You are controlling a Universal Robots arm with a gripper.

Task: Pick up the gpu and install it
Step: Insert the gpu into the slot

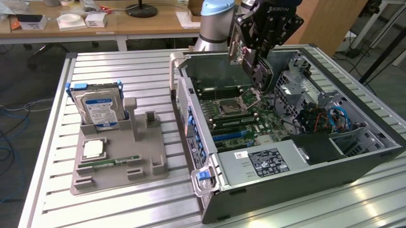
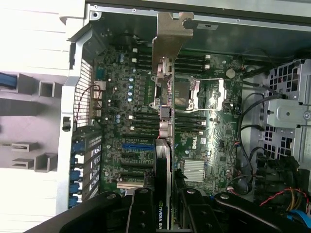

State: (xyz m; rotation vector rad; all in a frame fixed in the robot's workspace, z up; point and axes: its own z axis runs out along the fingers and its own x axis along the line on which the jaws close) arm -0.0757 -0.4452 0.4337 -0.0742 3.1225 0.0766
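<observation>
The gpu [image 2: 165, 97] hangs edge-on, clamped between the gripper's [image 2: 165, 208] two black fingers [image 2: 138, 208]. Its silver bracket points away from them and its black cooler sits right at the fingertips. Directly beyond the fingers lies the green motherboard [image 2: 214, 131] inside the open computer case [image 1: 285, 199], and the card is held above it, clear of the slots. Well off to the side of the fingers, outside the case, a hard drive [image 1: 98, 107] stands in a grey holder [image 1: 120, 161] on the slatted table [image 1: 127, 204].
</observation>
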